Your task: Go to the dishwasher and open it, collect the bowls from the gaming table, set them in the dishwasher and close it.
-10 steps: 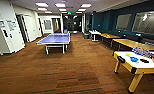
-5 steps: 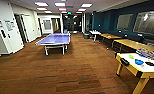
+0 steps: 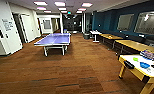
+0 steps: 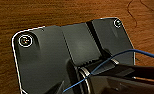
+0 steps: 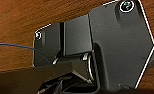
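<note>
The gaming table (image 3: 133, 71), white-topped with a yellowish edge and legs, stands at the near right in the head view. On its top sit the two bowls: a small lime green one (image 3: 135, 59) and, nearer to me, a bright blue one (image 3: 144, 65). The dishwasher is out of view. In both wrist views my own dark plate hangs over brown wood-patterned floor (image 4: 43, 12), with a thin blue cable (image 4: 133, 51) crossing in front.
A blue ping-pong table (image 3: 53, 40) stands mid-room to the left. Wooden tables (image 3: 133, 45) line the dark blue right wall. White doors and cabinets (image 3: 4, 32) run along the left. Dark objects (image 3: 129, 64) and a long multicoloured item (image 3: 151, 55) share the gaming table's top.
The whole head view has shifted slightly, so the camera has moved a little. The gaming table sits a touch further right in the picture. Nothing in the room has moved.
</note>
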